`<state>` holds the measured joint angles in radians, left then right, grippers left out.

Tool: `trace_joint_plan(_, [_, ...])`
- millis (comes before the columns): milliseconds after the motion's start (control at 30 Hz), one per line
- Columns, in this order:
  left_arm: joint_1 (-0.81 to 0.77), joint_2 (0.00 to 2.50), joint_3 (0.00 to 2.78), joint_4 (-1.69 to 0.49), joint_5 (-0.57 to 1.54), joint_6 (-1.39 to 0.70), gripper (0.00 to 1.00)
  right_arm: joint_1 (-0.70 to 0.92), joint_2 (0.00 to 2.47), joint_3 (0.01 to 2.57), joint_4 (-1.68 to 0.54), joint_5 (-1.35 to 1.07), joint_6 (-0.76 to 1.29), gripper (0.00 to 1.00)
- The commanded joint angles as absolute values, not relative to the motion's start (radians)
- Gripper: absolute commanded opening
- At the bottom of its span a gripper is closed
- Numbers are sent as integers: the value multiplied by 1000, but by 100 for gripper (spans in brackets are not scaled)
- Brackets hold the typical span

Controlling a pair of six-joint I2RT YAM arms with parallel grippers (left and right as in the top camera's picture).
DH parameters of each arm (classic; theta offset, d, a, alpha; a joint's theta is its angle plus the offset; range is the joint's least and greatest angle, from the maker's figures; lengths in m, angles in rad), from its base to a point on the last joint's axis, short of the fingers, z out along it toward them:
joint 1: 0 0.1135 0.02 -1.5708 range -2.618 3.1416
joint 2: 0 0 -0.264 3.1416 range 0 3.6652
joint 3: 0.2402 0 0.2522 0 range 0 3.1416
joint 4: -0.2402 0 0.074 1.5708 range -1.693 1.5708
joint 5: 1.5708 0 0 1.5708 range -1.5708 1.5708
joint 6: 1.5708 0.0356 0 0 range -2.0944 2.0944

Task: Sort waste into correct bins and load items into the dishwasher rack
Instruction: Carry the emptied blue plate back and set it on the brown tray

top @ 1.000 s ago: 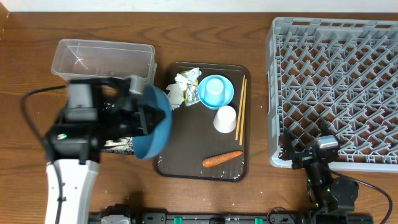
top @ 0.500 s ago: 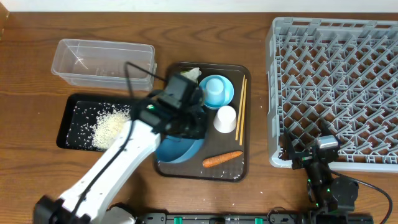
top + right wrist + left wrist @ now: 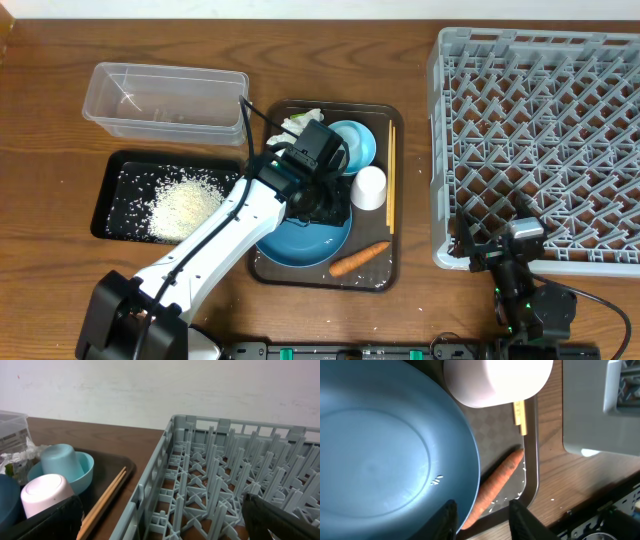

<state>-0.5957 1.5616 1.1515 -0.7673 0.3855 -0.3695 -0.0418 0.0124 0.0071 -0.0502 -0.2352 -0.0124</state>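
Observation:
The dark-blue bowl [image 3: 300,238] sits upright on the brown tray [image 3: 390,270]; it fills the left of the left wrist view [image 3: 385,455]. My left gripper [image 3: 322,198] [image 3: 482,522] is open and straddles the bowl's rim, one finger over the bowl and one over the tray. The carrot [image 3: 360,258] [image 3: 500,472] lies beside the bowl. The pale cup [image 3: 368,187] [image 3: 495,380], light-blue bowl [image 3: 350,145] [image 3: 82,467] and chopsticks [image 3: 390,175] [image 3: 102,502] lie on the tray. The wrappers [image 3: 295,125] lie at the tray's back left. Rice [image 3: 185,208] is heaped in the black tray [image 3: 110,175]. My right gripper [image 3: 500,250] [image 3: 160,520] is open and empty at the rack's near left corner.
The clear tub [image 3: 165,100] stands behind the black tray. The grey rack [image 3: 540,140] [image 3: 225,470] fills the right side. My left arm crosses from the bottom left over the black tray's corner. Loose rice grains lie scattered in the black tray and on the brown tray.
My left arm has swung right from over the black tray, carrying the dark-blue bowl, and set it on the brown tray. The rice heap now lies uncovered. The right arm has not moved.

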Motion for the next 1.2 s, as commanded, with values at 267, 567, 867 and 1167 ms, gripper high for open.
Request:
trace_joint_plan(267, [-595,1445,1164,-768,382,-363,80,-59,6,6,-55,-236,-28,99])
trace_joint_plan(567, [-633,1394,1163,-845,553,-185,86,-59,6,6,-55,-236,-28,99])
trace_joint_plan(867, [-899,1512,1163,-912,237,-127,86,-60,6,6,-55,-236,-28,99])
trace_joint_plan(1167, [-979,1660,1163,-895,58,-122,84,-59,6,6,-55,-236,-28,99])
